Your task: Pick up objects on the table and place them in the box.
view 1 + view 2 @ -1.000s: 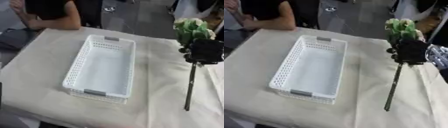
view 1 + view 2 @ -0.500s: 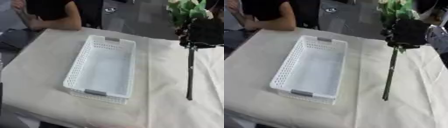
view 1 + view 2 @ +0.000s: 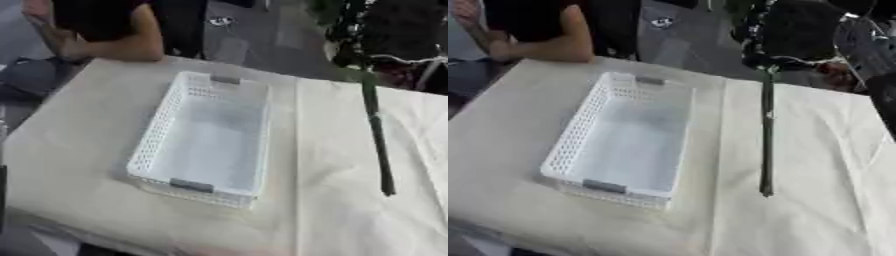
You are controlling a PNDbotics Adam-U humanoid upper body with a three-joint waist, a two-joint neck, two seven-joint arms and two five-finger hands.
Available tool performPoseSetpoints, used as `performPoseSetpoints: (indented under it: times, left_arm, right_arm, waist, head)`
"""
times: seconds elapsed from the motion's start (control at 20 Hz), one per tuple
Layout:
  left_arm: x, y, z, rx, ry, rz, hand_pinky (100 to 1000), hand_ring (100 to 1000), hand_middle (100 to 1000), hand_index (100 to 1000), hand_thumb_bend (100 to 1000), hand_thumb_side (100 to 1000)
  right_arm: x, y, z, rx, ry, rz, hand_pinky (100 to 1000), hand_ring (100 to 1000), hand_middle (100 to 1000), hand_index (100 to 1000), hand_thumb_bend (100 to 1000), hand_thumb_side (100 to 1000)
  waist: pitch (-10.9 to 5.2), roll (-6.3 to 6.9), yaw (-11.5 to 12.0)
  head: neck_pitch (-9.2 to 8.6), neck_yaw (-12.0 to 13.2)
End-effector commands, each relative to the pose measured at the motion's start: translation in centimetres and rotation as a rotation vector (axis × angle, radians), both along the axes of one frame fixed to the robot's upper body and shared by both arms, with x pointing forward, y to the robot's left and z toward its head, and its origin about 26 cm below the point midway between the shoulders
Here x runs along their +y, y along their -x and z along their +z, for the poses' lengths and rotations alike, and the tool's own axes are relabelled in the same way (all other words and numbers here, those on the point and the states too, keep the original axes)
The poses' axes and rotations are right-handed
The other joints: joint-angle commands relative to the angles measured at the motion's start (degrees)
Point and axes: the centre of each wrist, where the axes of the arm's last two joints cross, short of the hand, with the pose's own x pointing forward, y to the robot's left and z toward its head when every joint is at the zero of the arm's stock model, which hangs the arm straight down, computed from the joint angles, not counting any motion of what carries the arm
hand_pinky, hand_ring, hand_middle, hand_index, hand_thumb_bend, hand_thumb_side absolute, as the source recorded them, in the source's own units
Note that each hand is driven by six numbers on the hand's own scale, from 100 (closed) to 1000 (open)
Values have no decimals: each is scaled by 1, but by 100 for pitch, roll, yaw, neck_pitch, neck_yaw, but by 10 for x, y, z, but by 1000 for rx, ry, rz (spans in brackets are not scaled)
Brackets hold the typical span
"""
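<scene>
Lifted higher since before, the right robot hand (image 3: 798, 35) grips a long dark-green artificial flower stem (image 3: 767, 135) beside the white perforated plastic basket (image 3: 579, 132).

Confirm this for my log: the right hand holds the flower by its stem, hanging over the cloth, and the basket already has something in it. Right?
Not quite: the basket is empty, as the left eye view shows. The rest stands: the right hand holds the flower's stem, which hangs down over the cloth to the basket's right.
</scene>
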Motion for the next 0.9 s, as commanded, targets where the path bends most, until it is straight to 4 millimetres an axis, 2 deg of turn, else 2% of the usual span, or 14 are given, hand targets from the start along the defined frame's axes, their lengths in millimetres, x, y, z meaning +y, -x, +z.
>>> performPoseSetpoints:
  times: [0.05, 0.25, 0.4, 0.45, 0.5, 0.55, 0.7, 0.9]
  left_arm:
    - [-1, 2, 11, -30, -31, -11, 592, 745, 839, 853, 117, 819]
    - [-3, 2, 11, -28, -31, -19, 593, 746, 838, 853, 115, 819]
    - [-4, 1, 12, -29, -31, -31, 593, 746, 838, 853, 116, 819]
    - [-5, 1, 12, -30, -31, -33, 593, 745, 838, 852, 117, 819]
    - [-6, 1, 12, -32, -30, -38, 593, 745, 838, 852, 117, 819]
    - [-6, 0, 13, -34, -29, -41, 593, 746, 839, 853, 117, 819]
    - [-8, 0, 14, -40, -27, -50, 593, 745, 838, 852, 118, 819]
    - [-10, -1, 15, -46, -25, -60, 593, 745, 837, 852, 118, 818]
  right_arm:
    - [21, 9, 24, -9, -19, 180, 421, 402, 539, 295, 300, 100]
    - [52, 21, 31, -1, -44, 270, 403, 398, 532, 300, 305, 100]
    - [72, 27, 28, 34, -53, 319, 393, 396, 529, 304, 310, 100]
    - [77, 29, 25, 49, -51, 329, 365, 398, 520, 308, 322, 100]
    - [85, 31, 18, 75, -45, 341, 365, 398, 521, 308, 100, 100]
    - [90, 32, 11, 98, -37, 348, 341, 390, 511, 313, 332, 100]
    - [110, 35, -15, 185, -11, 365, 311, 380, 498, 320, 339, 100]
    - [136, 40, -44, 282, 24, 389, 285, 368, 483, 322, 263, 100]
  waist:
    - [-67, 29, -14]
    - [-67, 32, -6]
    - [-59, 32, 14]
    - [-55, 30, 22]
    - [-48, 29, 34]
    - [-42, 29, 45]
    - [-20, 32, 87]
    - [2, 39, 141]
  head:
    - [-9, 2]
    - [-9, -52]
    - [-9, -111]
    - [-9, -127]
    - [-9, -145]
    - [-9, -159]
    - [-9, -205]
    - [-9, -274]
